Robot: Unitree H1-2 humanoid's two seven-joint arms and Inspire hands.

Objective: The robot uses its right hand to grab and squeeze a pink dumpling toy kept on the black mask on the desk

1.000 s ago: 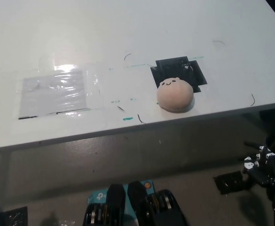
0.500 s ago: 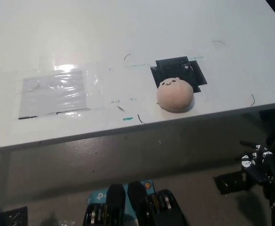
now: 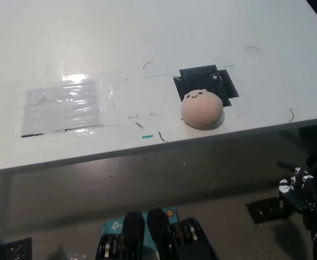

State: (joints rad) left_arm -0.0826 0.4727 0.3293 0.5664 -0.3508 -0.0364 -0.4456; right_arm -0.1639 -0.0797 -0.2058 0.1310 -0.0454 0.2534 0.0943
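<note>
Your black right hand (image 3: 298, 190), holding nothing with fingers loosely apart, hangs below the desk (image 3: 147, 49) edge, the pink dumpling toy (image 3: 201, 108) up-left on the black mask (image 3: 223, 81).

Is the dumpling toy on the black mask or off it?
Partly on: the dumpling toy overlaps the black mask's near edge.

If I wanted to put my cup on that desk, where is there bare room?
The wide stretch of white desk behind the pink dumpling toy and black mask is bare, as is the strip between the shiny plastic sheet and the toy. It is crowded only around the toy near the front edge. The black right hand hangs below the desk.
</note>
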